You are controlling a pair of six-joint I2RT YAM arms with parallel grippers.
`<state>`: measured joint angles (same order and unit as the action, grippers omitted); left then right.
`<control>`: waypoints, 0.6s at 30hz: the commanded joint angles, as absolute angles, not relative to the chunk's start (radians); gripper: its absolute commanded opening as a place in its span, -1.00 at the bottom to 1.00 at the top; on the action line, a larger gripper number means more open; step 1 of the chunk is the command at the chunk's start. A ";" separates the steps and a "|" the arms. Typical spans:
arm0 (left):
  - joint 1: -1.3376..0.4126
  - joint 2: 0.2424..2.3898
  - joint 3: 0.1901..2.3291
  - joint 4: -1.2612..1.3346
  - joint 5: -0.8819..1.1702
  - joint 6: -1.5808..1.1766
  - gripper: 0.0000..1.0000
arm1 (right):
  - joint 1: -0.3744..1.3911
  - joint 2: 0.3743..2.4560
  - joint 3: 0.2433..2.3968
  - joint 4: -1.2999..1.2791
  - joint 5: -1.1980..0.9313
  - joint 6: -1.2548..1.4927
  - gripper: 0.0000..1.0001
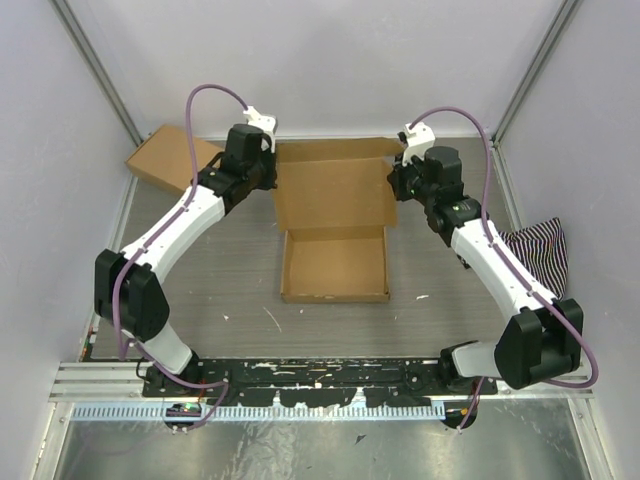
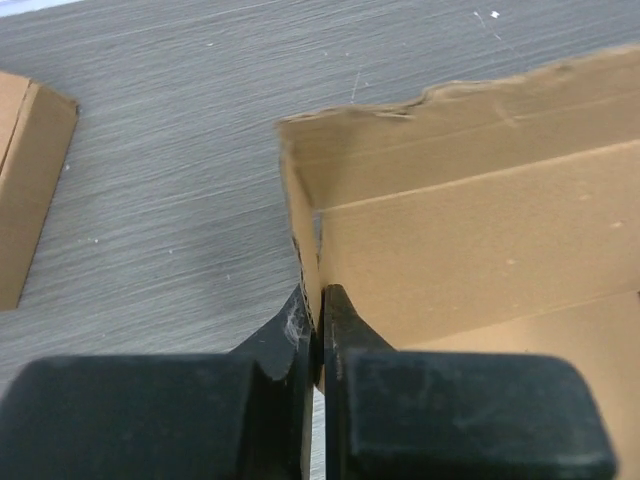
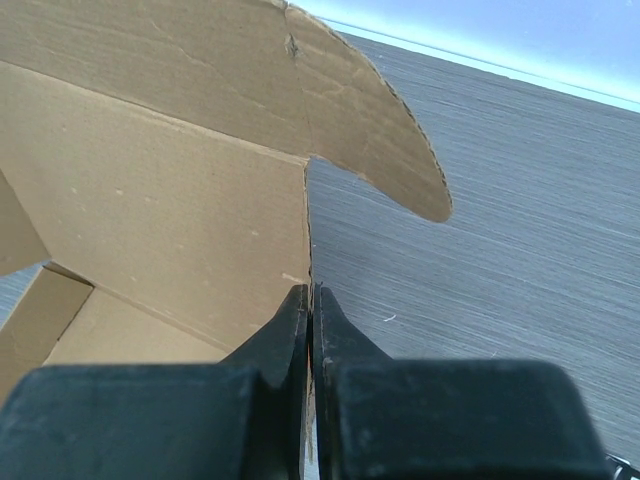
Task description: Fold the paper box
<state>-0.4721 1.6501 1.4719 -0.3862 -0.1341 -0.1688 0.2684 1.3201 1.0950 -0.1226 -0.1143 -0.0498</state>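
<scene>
Sits mid-table on the grey wood-grain tabletop (image 1: 210, 285): the paper box (image 1: 335, 268), a plain brown corrugated-cardboard die-cut blank, partly formed. Shallow rectangular tray on the near side, walls up. Broad lid panel hinged along the tray's far wall, spread toward the back of the table and wider than the tray.

Black two-finger left gripper (image 1: 272, 172) at the lid's left edge, arm reaching in from the near-left. Close up, left gripper (image 2: 318, 300) with fingers (image 2: 345, 325) almost together and only a thin sheet of cardboard between them. Clamps the upright left side flap of the paper box (image 2: 480, 230), just below its corner. Ragged die-cut edge along the top of the adjoining far flap.

Black two-finger right gripper (image 1: 400, 180) at the lid's right edge, opposite the left one. Close up, right gripper (image 3: 311, 300) with fingers (image 3: 285, 335) pressed to a sliver's gap. Pinches the upright edge of the paper box (image 3: 150, 190). Rounded cardboard tab curving out above and to the right of the pinch, bare tabletop beyond.

Flat brown second cardboard box (image 1: 170, 160) in the far-left corner, behind the left arm and apart from the paper box. Shows again at the left margin of the left wrist view (image 2: 30, 180).

Dark-and-white striped cloth (image 1: 535, 250) at the table's right edge, just beside the right arm.
</scene>
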 commanded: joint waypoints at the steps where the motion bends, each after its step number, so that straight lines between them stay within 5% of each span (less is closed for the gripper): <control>1: -0.469 1.642 1.502 -0.440 -0.076 -0.176 -0.98 | 0.269 1.330 1.204 -0.167 -0.106 -0.038 -0.92; 18: -0.469 1.376 1.151 0.052 -0.029 -0.158 -1.00 | 0.267 1.392 1.366 -0.430 0.015 -0.028 -0.06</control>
